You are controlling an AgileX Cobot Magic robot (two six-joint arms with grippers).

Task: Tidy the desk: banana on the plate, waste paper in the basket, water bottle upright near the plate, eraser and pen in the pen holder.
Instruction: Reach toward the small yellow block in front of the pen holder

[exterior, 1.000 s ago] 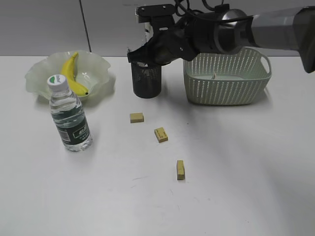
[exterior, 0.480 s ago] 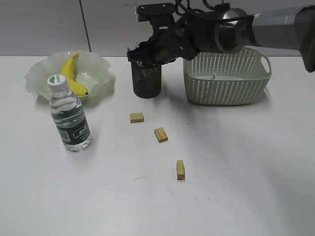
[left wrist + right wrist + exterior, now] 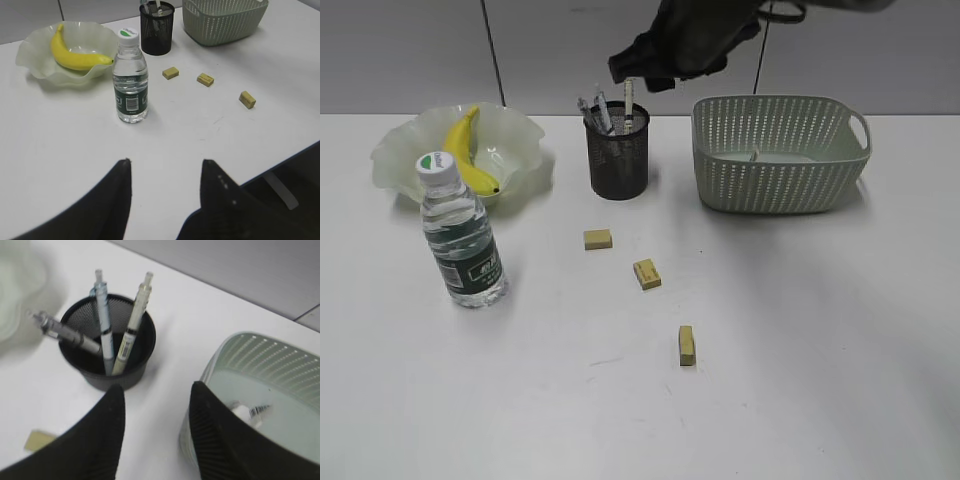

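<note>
White counter [image 3: 800, 350] fills most of the frame, grey wall behind. At upper left the banana [image 3: 466, 150] lies in the ruffled green plate [image 3: 395, 160], and the water bottle [image 3: 461, 232] stands upright just in front of it. Top centre, the black pen holder [image 3: 617, 160] has three pens [image 3: 131, 324] standing in it. Beside it on the right is the basket [image 3: 780, 155], with a crumpled scrap [image 3: 248, 412] inside. Three tan erasers [image 3: 646, 273] lie scattered mid-frame. The right pincer [image 3: 157, 432] hangs open and empty above the holder. The left pincer [image 3: 165, 175] is open, empty, at the lower edge.

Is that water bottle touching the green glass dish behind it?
Apart. In the left wrist view, bare desk shows between the water bottle base and the plate.
</note>
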